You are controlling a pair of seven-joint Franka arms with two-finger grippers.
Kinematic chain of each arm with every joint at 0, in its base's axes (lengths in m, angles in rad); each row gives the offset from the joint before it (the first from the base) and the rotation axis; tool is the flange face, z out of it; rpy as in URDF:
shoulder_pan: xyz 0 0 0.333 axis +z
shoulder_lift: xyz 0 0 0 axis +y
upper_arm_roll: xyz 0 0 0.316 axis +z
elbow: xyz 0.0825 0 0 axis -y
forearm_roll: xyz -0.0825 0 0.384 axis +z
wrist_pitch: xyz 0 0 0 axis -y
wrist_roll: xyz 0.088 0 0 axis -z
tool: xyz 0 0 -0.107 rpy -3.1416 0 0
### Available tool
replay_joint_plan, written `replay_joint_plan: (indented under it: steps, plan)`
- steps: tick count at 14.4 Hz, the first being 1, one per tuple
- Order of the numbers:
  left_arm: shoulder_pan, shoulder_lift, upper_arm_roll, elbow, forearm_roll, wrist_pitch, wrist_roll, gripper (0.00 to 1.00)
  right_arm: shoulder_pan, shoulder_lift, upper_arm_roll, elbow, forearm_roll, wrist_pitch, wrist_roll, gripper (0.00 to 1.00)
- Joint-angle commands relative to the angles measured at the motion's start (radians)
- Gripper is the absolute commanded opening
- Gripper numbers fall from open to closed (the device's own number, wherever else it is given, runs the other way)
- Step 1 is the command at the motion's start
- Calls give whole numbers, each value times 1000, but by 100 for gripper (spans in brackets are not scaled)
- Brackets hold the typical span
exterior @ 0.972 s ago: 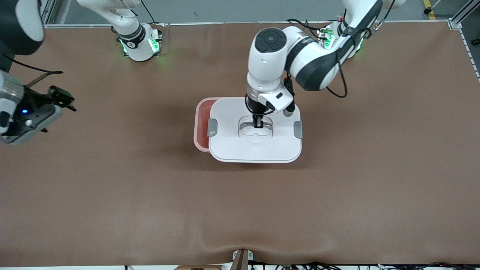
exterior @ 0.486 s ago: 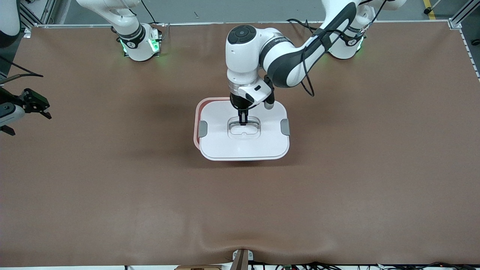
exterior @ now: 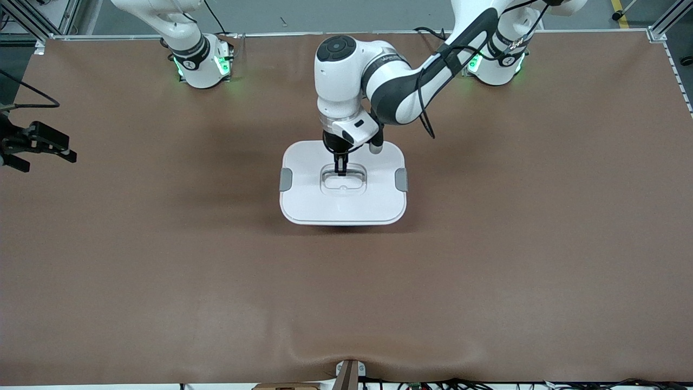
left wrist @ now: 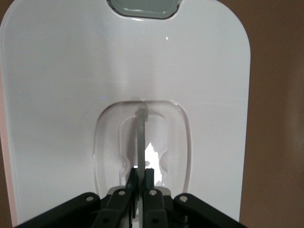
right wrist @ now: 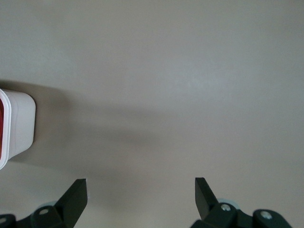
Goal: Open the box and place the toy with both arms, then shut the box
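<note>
The white lid (exterior: 308, 200) lies squarely over the box and hides the tub below; whether it is seated I cannot tell. My left gripper (exterior: 340, 170) reaches down into the lid's recessed centre and is shut on the thin clear handle (left wrist: 142, 128), pinched between both fingers of the left gripper (left wrist: 142, 173). A grey clip (exterior: 285, 179) sits at each short end of the lid. My right gripper (exterior: 69, 150) hangs open and empty over the table's edge at the right arm's end; in its wrist view the right gripper (right wrist: 140, 183) faces bare mat, with a corner of the box (right wrist: 19, 126) showing. The toy is hidden.
A brown mat (exterior: 487, 244) covers the table around the box. Both arm bases (exterior: 200, 62) stand along the edge farthest from the front camera. A small bracket (exterior: 349, 374) sits at the nearest edge.
The left arm has carried the lid toward the right arm's end, until it covers the box's open strip. The right gripper drew back toward the table's edge.
</note>
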Motion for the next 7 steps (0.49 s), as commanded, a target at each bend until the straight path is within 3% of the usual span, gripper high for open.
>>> replay_joint_plan:
  steps: [1,3,7]
  plan:
    - [-15,17,4,17,58,8,-143,0,-12,-32,7,-51,7,-21,81,100]
    - [-23,19,4,17,58,10,-155,0,-11,-28,8,-49,-63,-24,95,100]
    - [-35,33,5,17,60,19,-167,0,-14,-29,10,-43,-73,-25,92,100]
